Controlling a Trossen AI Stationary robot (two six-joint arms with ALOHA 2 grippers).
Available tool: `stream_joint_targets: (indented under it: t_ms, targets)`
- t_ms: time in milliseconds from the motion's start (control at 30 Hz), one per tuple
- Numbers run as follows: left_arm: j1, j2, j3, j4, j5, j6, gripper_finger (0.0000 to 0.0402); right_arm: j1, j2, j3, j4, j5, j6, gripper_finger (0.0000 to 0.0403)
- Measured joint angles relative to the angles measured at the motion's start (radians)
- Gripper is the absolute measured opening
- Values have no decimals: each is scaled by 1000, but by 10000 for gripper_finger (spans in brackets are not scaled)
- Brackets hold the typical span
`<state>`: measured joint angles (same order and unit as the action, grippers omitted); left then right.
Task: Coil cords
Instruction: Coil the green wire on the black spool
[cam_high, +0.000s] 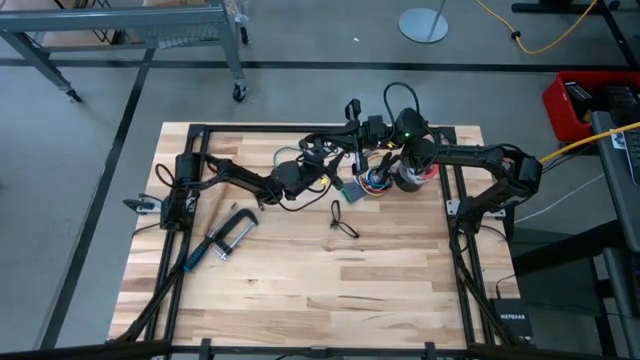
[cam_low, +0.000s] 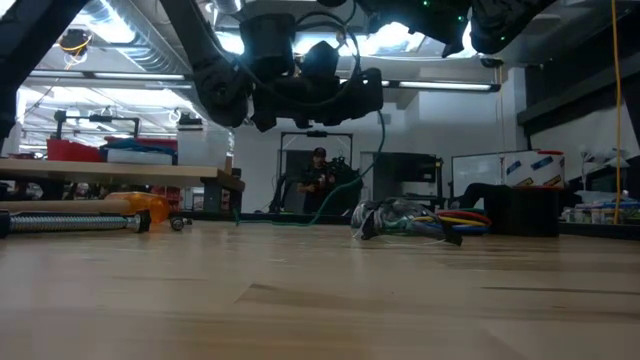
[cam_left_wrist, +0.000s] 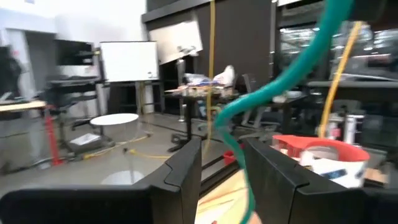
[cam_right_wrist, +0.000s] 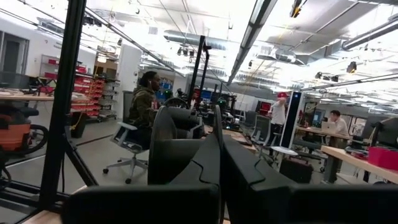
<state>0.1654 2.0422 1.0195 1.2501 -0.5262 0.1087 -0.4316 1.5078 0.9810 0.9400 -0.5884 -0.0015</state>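
Observation:
The cord is a thin cable that looks green in the left wrist view (cam_left_wrist: 280, 87) and the low view (cam_low: 372, 165). It hangs from the raised grippers, and its lower part lies on the table (cam_low: 285, 222). A small yellow piece (cam_high: 324, 183) shows beside my left gripper. My left gripper (cam_high: 322, 172) is open above the table, with the cord running down between its fingers (cam_left_wrist: 239, 158). My right gripper (cam_high: 354, 110) is raised near the far edge. Its fingers are closed together (cam_right_wrist: 219, 168), and a thin dark strand comes out between them. My left gripper has the cord passing close along the inner side of one finger (cam_left_wrist: 261, 168). I cannot tell whether it touches. My right gripper pinches a thin dark strand (cam_right_wrist: 218, 124) between its two fingers, which are level and point toward the far left. The fingers hide the place of contact.
A bundle of multicoloured wires lies just right of the grippers and also shows in the low view (cam_low: 430, 218). A metal clamp (cam_high: 222, 240) lies at the left. Small black wire loops (cam_high: 343, 222) lie mid-table. People are in the room behind.

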Motion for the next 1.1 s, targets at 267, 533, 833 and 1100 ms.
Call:
stream_joint_targets:
  t_ms: [267, 533, 833, 1100]
  targets:
    - [0, 0, 10, 47, 67, -1, 115, 0, 0, 0, -1, 0, -2, 3]
    - [0, 0, 20, 40, 67, 29, 63, 0, 0, 0, -4, 0, -2, 3]
    - [-8, -2, 20, -59, 10, -5, 8, -4, 0, 0, -19, 0, -3, 3]
    - [-52, -5, 20, -159, -209, 73, 3, -84, 0, 0, -72, -127, 87, 3]
